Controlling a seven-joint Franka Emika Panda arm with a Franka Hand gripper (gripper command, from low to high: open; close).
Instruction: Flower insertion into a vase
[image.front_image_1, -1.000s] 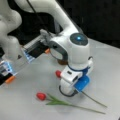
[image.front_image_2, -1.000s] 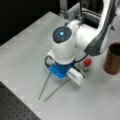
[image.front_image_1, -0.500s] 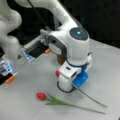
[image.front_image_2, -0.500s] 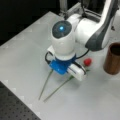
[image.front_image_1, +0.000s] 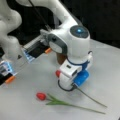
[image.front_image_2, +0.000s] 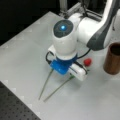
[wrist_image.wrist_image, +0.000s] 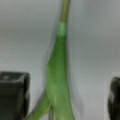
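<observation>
Gripper (wrist_image.wrist_image: 67, 100) slightly open around a tulip stem (wrist_image.wrist_image: 58, 82), gripping nothing, its fingertips hidden under the wrist in both front views.

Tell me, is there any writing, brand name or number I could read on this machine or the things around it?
No readable text anywhere.
The robot arm shows only a glowing blue light, no lettering.
The vase is plain brown, unmarked.
The tool, open around a tulip's stem and leaf on the table, bears no label.

- Two tulips: one (image.front_image_1: 41, 96) lying free on the table (image.front_image_1: 22, 105), another (image.front_image_1: 58, 73) partly hidden under the arm.
- One vase (image.front_image_2: 113, 58).
- One arm (image.front_image_2: 75, 32), one pincer (wrist_image.wrist_image: 62, 100).
</observation>
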